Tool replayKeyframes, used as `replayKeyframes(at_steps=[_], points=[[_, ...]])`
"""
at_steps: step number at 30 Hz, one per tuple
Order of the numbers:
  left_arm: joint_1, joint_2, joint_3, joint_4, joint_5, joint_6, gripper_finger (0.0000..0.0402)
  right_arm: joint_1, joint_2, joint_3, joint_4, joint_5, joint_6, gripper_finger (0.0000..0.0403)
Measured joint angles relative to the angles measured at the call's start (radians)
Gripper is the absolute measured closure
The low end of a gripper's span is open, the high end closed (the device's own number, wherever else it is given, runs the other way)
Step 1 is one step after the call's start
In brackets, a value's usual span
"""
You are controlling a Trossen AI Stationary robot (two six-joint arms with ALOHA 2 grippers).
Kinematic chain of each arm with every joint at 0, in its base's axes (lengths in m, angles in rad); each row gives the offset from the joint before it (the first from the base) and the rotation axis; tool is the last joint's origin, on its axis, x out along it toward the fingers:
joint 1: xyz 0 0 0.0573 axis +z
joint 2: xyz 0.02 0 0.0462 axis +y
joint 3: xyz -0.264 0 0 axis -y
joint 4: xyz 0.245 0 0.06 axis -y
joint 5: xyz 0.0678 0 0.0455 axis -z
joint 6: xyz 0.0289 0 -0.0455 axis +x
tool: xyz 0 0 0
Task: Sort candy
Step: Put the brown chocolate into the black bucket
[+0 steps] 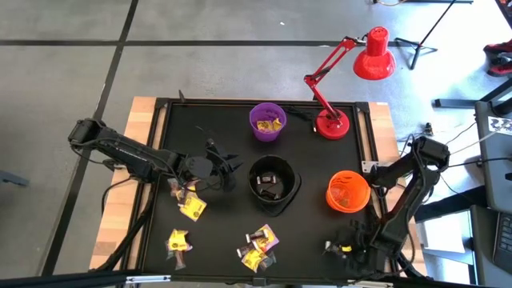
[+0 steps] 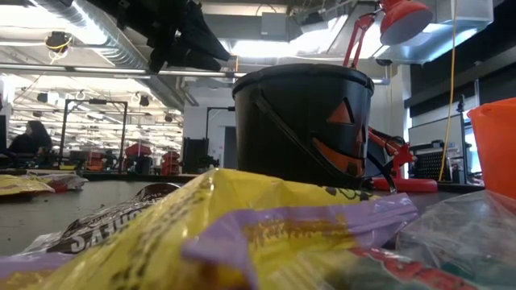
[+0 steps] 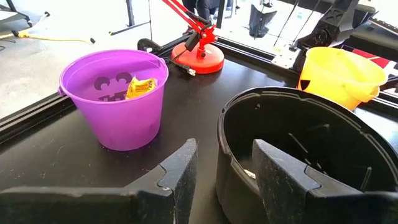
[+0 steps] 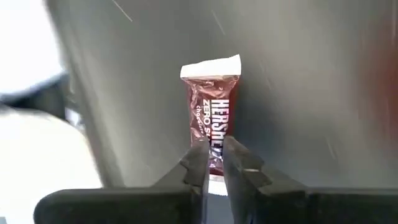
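Three bowls stand in an L on the dark table (image 1: 160,248): a purple bowl (image 1: 267,122) with yellow pieces inside, a black bowl (image 1: 274,186) in the middle holding dark pieces, and an orange bowl (image 1: 348,192) toward the right edge. A red desk lamp (image 1: 344,80) sits behind them.

Judging from this layout, the sort is under way and a pick is in hand. The right gripper (image 4: 214,163), low at the table's front right corner, has its jaws pinched narrow on one end of a brown wrapped candy (image 4: 212,112), which sticks out beyond the fingertips. The next move likely calls for lifting clear and carrying that piece to the black bowl, where the dark ones seem to go, releasing only once over the rim. The orange bowl lies behind the gripper, off the direct line to that target, so the path probably runs past it.

The left gripper (image 3: 224,168) hovers just beside the black bowl's left rim with its jaws partly apart and nothing between them; it could crowd a drop there.

Loose candy remains on the table: yellow pieces (image 1: 192,206) near the left gripper, and a mixed cluster (image 1: 260,246) at the front.
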Motion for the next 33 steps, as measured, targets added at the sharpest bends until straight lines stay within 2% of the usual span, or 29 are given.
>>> replayKeyframes(at_steps=[4, 7, 11, 15, 21, 24, 27, 33], points=[[0.0, 0.0, 0.0, 0.011, 0.0, 0.0, 0.0257, -0.03, -0.044, -0.001, 0.063, 0.185, -0.145, 0.0396], [0.0, 0.0, 0.0, 0.017, 0.0, 0.0, 0.0257, -0.076, -0.08, 0.0, 0.106, 0.3, -0.263, 0.04], [0.0, 0.0, 0.0, 0.017, 0.0, 0.0, 0.0257, -0.158, -0.098, 0.001, 0.158, 0.348, -0.428, 0.0401], [0.0, 0.0, 0.0, 0.017, 0.001, -0.001, 0.0257, -0.247, -0.099, 0.002, 0.169, 0.293, -0.525, 0.04], [0.0, 0.0, 0.0, 0.016, 0.008, -0.001, 0.0257, -0.343, -0.073, 0.001, 0.147, 0.055, -0.521, 0.0398], [0.0, 0.0, 0.0, 0.015, 0.008, 0.0, 0.0257, -0.353, -0.043, 0.001, 0.154, -0.015, -0.492, 0.0385], [0.0, 0.0, 0.0, 0.015, 0.008, 0.001, 0.0257, -0.351, 0.0, 0.001, 0.155, -0.035, -0.488, 0.0349], [0.0, 0.0, 0.0, 0.014, 0.008, 0.002, 0.0257, -0.351, 0.09, 0.001, 0.158, -0.036, -0.473, 0.0241]])
